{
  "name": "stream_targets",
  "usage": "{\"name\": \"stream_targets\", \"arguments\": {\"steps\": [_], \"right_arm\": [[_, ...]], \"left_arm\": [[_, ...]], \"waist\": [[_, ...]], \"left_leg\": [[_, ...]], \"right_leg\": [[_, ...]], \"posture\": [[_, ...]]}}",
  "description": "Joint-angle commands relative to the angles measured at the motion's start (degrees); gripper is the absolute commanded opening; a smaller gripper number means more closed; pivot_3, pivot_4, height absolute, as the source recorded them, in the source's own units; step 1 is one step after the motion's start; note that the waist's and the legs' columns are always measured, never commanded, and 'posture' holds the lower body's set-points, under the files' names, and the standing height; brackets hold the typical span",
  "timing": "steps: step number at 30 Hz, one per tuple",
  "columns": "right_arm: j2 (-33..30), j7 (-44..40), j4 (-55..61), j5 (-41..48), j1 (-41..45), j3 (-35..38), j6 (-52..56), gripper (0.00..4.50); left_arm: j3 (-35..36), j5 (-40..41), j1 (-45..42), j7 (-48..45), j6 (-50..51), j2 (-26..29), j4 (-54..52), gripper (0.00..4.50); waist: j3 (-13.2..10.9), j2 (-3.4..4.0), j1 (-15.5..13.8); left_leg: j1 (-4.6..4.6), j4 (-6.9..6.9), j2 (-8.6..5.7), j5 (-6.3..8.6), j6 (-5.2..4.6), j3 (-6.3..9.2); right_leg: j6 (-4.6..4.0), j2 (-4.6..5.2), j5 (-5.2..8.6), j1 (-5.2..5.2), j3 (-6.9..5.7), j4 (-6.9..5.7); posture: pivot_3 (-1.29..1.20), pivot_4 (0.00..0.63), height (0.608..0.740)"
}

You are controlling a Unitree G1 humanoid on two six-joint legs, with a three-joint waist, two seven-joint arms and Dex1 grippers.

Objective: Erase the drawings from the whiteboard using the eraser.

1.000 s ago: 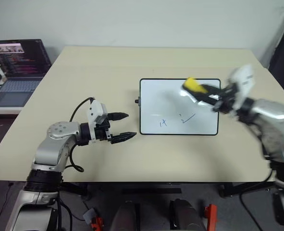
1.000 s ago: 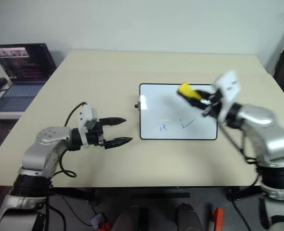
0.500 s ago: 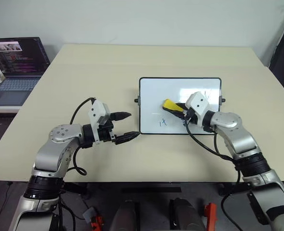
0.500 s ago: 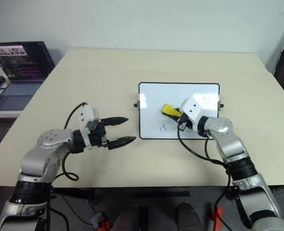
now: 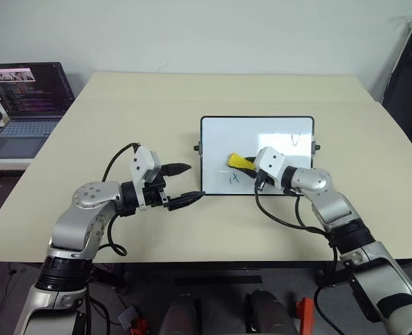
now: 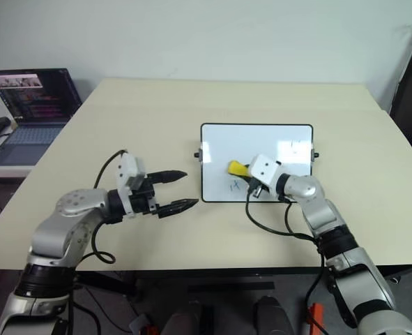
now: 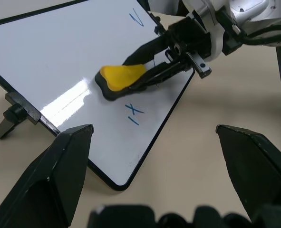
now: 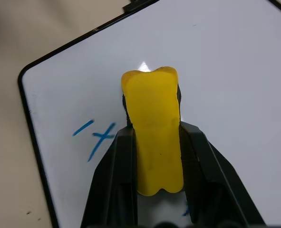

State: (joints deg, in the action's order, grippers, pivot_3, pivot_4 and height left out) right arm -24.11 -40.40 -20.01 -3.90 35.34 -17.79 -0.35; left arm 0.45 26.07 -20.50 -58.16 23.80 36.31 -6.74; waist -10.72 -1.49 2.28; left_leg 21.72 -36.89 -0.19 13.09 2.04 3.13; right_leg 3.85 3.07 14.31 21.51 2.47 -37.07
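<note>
right hand (image 5: 251,167) swung down from above the whiteboard's (image 5: 261,132) far edge, eraser (image 5: 238,160) now beside the blue marks (image 5: 233,177)

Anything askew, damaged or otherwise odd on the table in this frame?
Nothing stands out. The whiteboard is propped at a tilt on its side stands, the right gripper holds the yellow eraser over it beside the blue marks, and the left gripper hovers open beside the board.

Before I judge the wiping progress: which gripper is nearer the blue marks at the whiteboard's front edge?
Right. The right gripper holds the eraser on the whiteboard, just beside the blue marks. The left gripper is open, off the board past its left edge.
</note>
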Motion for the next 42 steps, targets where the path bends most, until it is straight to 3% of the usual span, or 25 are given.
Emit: {"name": "stream_targets", "arguments": {"steps": [1,8,15,20,26,31,36,42], "right_arm": [[-0.43,-2.18,-3.83,-3.11,-4.35,-3.21,2.16,0.86],[-1.3,-4.45,1.01,-3.17,-7.18,-4.13,4.24,0.86],[-0.67,-3.09,2.56,-3.17,-3.24,-1.96,4.24,0.86],[-1.94,-8.18,14.99,5.16,-1.26,3.39,13.43,0.86],[-12.08,-14.56,32.64,17.33,-2.19,15.31,29.07,0.86],[-26.4,-17.54,33.31,19.36,-11.29,28.83,30.68,0.86],[-32.55,-19.68,30.62,20.27,-21.09,38.56,27.56,0.86],[-33.96,-19.67,27.59,20.59,-23.39,40.47,24.44,0.86]], "left_arm": [[0.31,0.06,-0.51,-0.28,-0.32,0.62,-1.81,4.5],[-0.04,-0.19,-1.34,-0.79,-0.58,0.62,-1.01,4.5],[-0.47,-0.94,-2.74,-1.31,-1.41,-0.06,0.54,4.5],[0.6,0.73,-3.74,-1.82,-0.94,-0.45,0.24,4.5],[1.12,0.87,-6.03,-2.97,-1.9,0.3,2.08,4.5],[2.61,1.86,-8.5,-4.26,-1.38,1.29,3.68,4.5],[2.53,0.93,-8.94,-4.97,-1.99,1.79,5.21,4.5],[2.39,0.96,-9.82,-5.14,-1.35,1.63,5.13,4.5]], "waist": [[0.13,-0.08,0.03],[0.28,-0.2,-0.01],[0.27,-0.18,0.04],[0.15,-0.08,-0.18],[0.12,-0.04,-0.69],[0.08,-0.03,-1.98],[0.03,0.05,-1.75],[0.02,0.07,-0.48]], "left_leg": [[-0.1,-0.01,0.01,0.0,0.0,0.0],[-0.31,0.0,0.1,-0.01,-0.01,0.0],[-0.02,0.09,0.1,-0.01,-0.01,-0.02],[0.28,0.07,0.09,-0.02,-0.02,0.01],[1.36,0.16,-0.01,0.0,0.0,0.13],[2.12,0.16,-0.13,0.05,0.03,0.2],[2.06,0.14,-0.1,0.07,0.01,0.1],[1.94,-0.03,-0.07,0.06,0.0,0.0]], "right_leg": [[0.0,0.0,0.0,-0.1,0.0,0.01],[-0.06,0.0,-0.03,-0.15,0.03,-0.01],[-0.09,-0.01,-0.02,0.1,-0.01,0.03],[-0.08,-0.01,-0.03,0.37,-0.01,-0.01],[0.06,0.01,-0.37,1.35,-0.1,0.02],[0.14,0.12,-0.32,1.9,-0.26,0.23],[0.17,0.08,-0.28,1.9,-0.18,0.14],[0.26,0.05,-0.29,1.79,-0.08,0.08]], "posture": [[0.0,0.15,0.74],[0.0,0.15,0.74],[0.0,0.15,0.74],[0.0,0.15,0.74],[0.0,0.15,0.74],[0.0,0.15,0.74],[0.0,0.15,0.74],[0.0,0.15,0.74]]}}
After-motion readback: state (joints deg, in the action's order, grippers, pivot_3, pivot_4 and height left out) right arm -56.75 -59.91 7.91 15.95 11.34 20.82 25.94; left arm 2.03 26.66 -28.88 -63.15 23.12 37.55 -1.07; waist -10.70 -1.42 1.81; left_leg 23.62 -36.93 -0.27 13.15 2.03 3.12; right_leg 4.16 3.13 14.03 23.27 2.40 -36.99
